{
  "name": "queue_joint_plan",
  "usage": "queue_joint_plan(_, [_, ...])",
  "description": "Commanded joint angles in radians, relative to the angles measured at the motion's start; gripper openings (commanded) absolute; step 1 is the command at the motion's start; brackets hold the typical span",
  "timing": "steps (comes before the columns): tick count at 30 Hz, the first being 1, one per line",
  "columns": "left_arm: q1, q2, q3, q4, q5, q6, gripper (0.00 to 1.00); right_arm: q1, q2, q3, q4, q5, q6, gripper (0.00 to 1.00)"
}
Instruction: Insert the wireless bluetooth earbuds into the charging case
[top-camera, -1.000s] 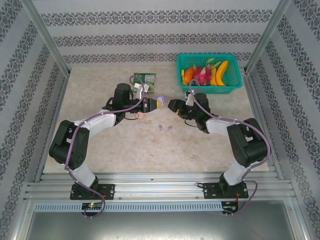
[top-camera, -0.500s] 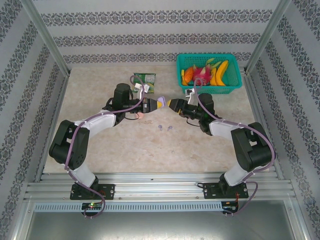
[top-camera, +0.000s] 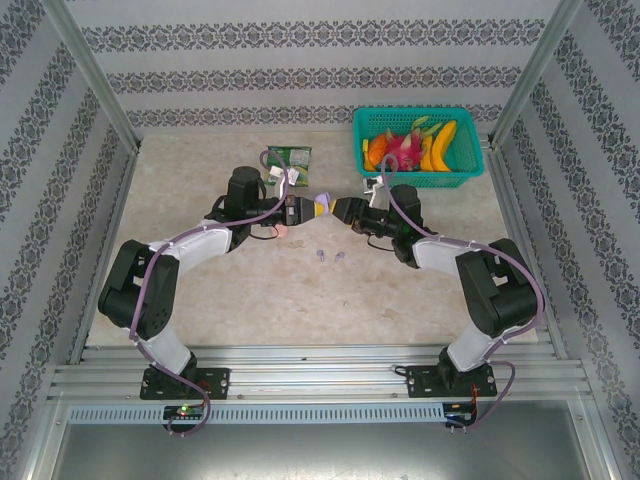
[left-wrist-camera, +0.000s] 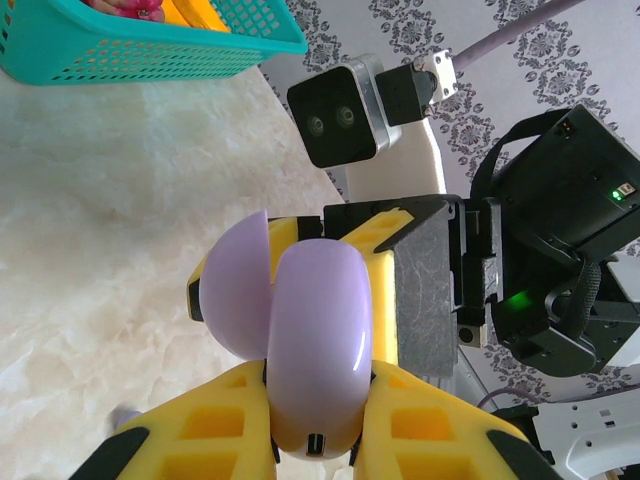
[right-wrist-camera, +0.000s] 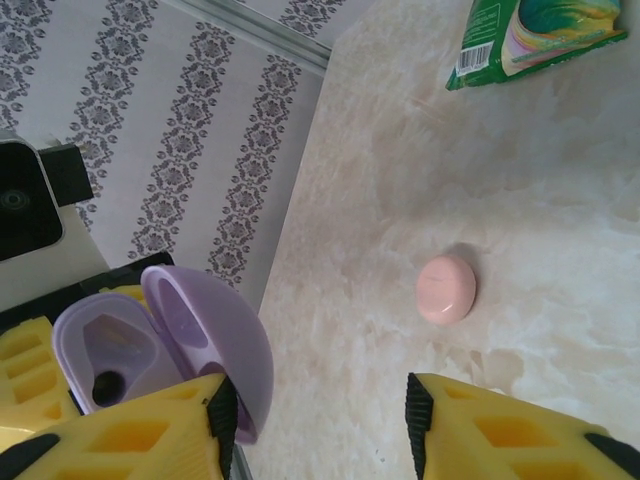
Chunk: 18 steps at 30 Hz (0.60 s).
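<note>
the left gripper (left-wrist-camera: 315, 425) is clamped tight on the lilac case (left-wrist-camera: 318, 340), whose lid (right-wrist-camera: 215, 345) stands open. the right gripper (right-wrist-camera: 315, 415) has its jaws partly apart and holds nothing, one finger just beside that lid. two lilac earbuds (top-camera: 320, 256) lie on the table (top-camera: 250, 295) near both grippers, outside the case.

Probably a lab test cell. Wallpapered panels (top-camera: 320, 60) and aluminium rails (top-camera: 320, 380), bottom of frame, box in a tabletop (top-camera: 260, 300).
</note>
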<state>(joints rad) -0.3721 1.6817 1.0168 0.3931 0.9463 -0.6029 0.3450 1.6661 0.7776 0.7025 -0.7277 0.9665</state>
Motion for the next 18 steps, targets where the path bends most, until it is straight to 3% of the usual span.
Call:
queue_joint_plan(1, [-0.013,-0.017,0.003,0.049,0.043,-0.001,0.1,0.012,0.025,0.038,0.061,-0.009,0.007,0.48])
queue_joint_plan(18, [-0.021,-0.013,0.0,0.062,0.044,-0.01,0.1,0.016,0.038,0.053,0.081,-0.021,0.03,0.13])
